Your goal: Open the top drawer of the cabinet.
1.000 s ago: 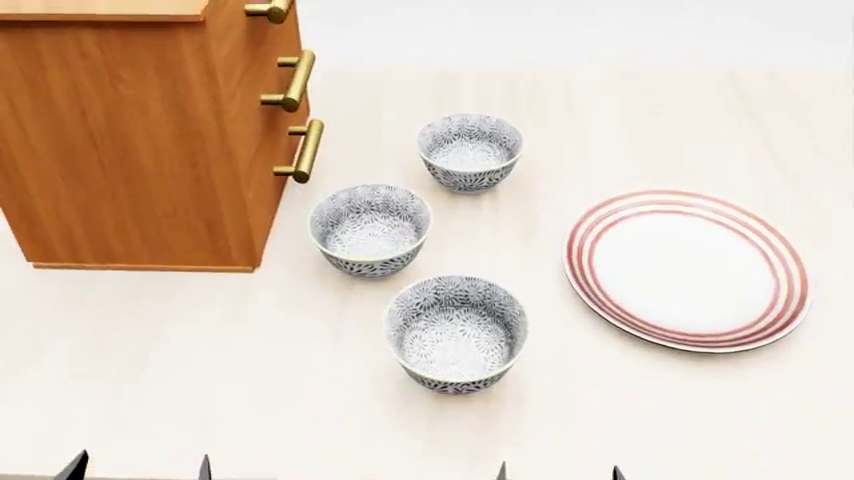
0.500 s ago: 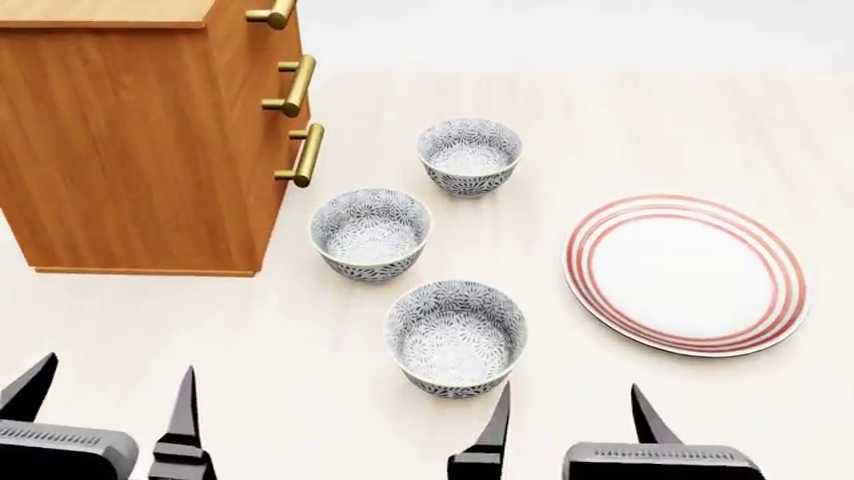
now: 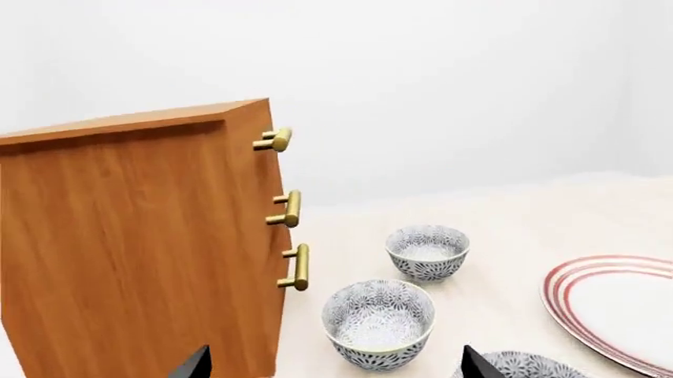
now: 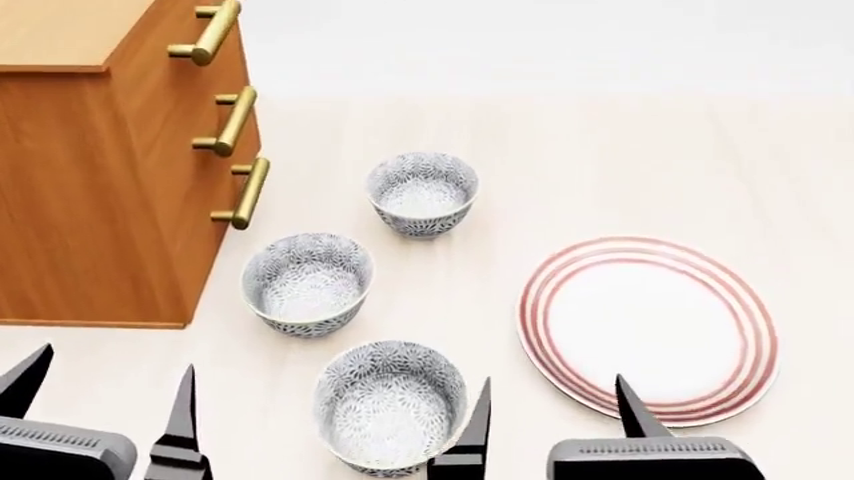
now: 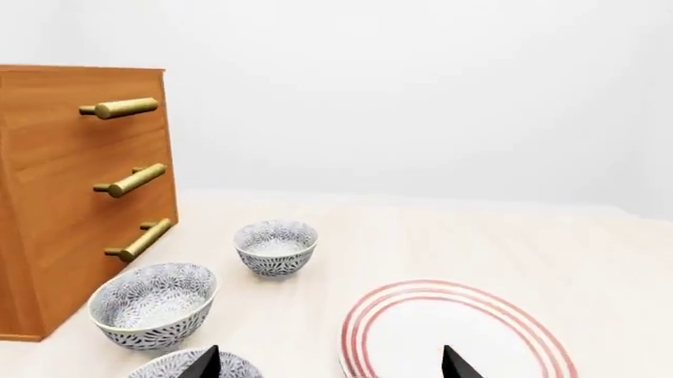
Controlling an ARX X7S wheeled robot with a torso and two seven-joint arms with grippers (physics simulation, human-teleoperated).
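No writing shows on the cabinet (image 4: 94,190).

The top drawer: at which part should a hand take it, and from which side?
Probably its brass bar handle, approached from the drawer-front side facing the bowls. The bar stands off the top drawer on short posts, leaving room for fingers behind.

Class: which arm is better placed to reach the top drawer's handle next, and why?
Probably the left. The left gripper is open on the cabinet's side; the right gripper sits farther off, in front of the bowls, away from the top handle.
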